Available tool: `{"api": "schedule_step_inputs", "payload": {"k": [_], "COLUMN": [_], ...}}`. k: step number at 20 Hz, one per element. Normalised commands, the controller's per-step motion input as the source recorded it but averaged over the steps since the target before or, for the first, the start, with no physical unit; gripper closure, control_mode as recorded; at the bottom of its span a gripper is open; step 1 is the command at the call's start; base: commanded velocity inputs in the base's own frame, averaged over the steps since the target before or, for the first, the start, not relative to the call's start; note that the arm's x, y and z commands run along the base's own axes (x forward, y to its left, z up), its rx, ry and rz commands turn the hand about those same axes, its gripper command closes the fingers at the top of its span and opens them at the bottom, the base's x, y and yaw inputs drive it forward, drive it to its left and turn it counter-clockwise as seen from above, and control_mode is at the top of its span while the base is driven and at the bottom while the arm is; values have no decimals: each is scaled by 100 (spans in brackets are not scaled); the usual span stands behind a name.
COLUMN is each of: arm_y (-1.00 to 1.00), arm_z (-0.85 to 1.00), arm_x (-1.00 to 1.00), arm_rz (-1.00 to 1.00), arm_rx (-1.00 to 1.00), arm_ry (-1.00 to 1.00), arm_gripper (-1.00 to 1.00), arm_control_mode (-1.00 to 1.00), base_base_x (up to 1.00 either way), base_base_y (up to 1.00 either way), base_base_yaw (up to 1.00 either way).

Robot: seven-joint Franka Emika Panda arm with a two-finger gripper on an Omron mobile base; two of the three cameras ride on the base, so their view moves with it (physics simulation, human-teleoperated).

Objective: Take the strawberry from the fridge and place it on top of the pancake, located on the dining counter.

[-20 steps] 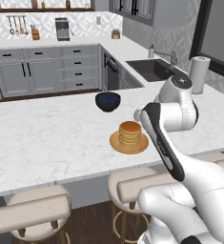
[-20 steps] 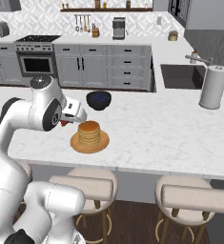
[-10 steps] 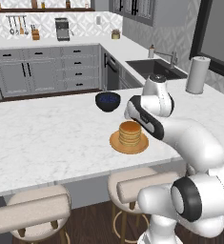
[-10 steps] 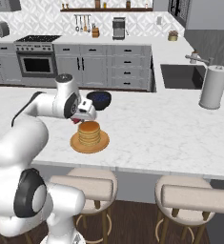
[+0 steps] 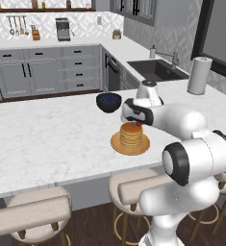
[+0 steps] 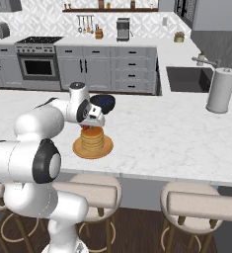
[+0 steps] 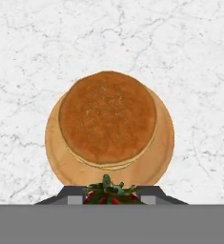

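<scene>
Item: strawberry (image 7: 109, 194), clenched in my end effector (image 7: 111, 196) above the near rim of the pancake (image 7: 108, 116) on the counter (image 7: 32, 52). I judge it light, soft, easily bruised; grip stays gentle across its sides, below the leaves.

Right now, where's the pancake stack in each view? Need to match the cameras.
Left base view: pancake on its orange-brown plate, centre, just below the dark blue bowl.
Right base view: left of centre, below the same bowl.
Hand view: centre, seen from straight above.
Shared landmark: the plate under the stack.
</scene>
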Motion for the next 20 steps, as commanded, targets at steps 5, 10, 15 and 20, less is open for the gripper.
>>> {"api": "schedule_step_inputs", "payload": {"k": [5,10,15,20], "arm_y": [0,0,1,0], "arm_z": [-13,-10,-28,-11], "arm_x": [33,23,-2,0], "arm_rz": [0,0,0,0], "arm_rx": [0,0,0,0], "arm_ry": [-3,-1,0,-6], "arm_gripper": [100,100,100,100], "arm_control_mode": [-100,-100,-100,-100], "base_base_x": [0,0,0,0], "base_base_y": [0,0,0,0], "base_base_yaw": [0,0,0,0]}}
